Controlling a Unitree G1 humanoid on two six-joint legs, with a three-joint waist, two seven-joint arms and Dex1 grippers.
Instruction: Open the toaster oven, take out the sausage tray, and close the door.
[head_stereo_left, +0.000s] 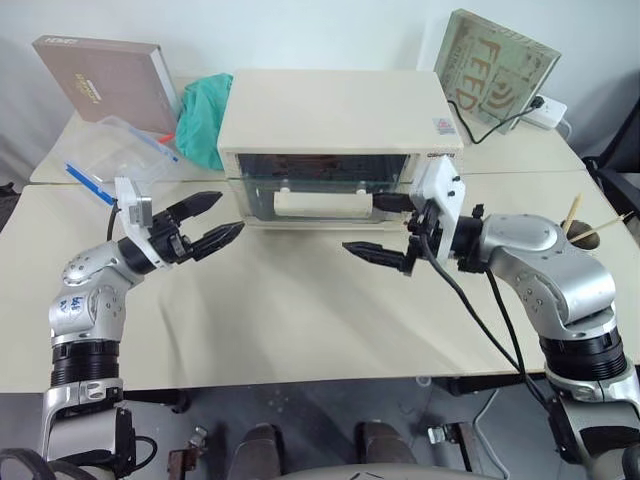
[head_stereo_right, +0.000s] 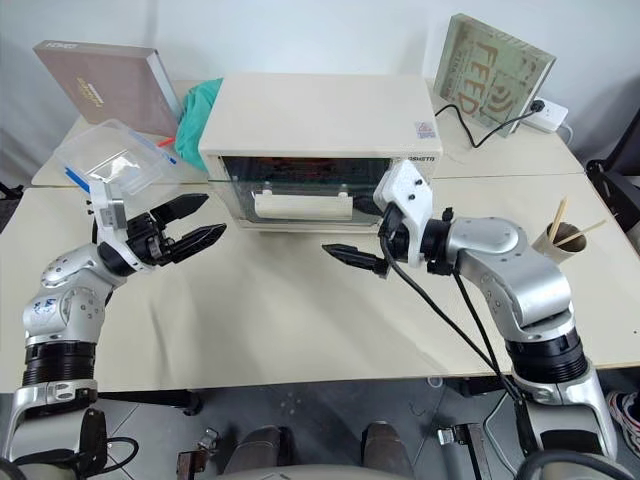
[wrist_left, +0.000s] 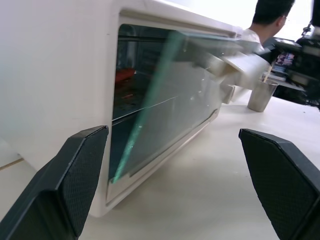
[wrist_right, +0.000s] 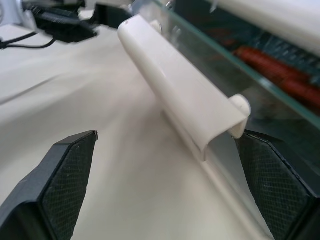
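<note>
Grippers both hover spread and empty above the beige table (head_stereo_left: 300, 320). The left gripper (head_stereo_left: 212, 225) points toward the cream-white boxy toaster oven (head_stereo_left: 335, 125) from its left front corner; the right gripper (wrist_right: 165, 185) angles in beside the wide cream bar handle (wrist_right: 175, 85) of the glass-paned door (wrist_left: 170, 110), which stands tilted ajar. Behind the glass, red-orange sausages (wrist_right: 280, 70) show dimly; their tray is hard to make out.

The door (head_stereo_left: 320, 195) hangs partly open, tilted out from the toaster oven (head_stereo_left: 335, 125), barring its mouth. Bare tabletop (head_stereo_left: 300, 310) runs from it to the near edge. A box (head_stereo_left: 125, 155) and cloth (head_stereo_left: 205, 105) crowd the back left corner.
</note>
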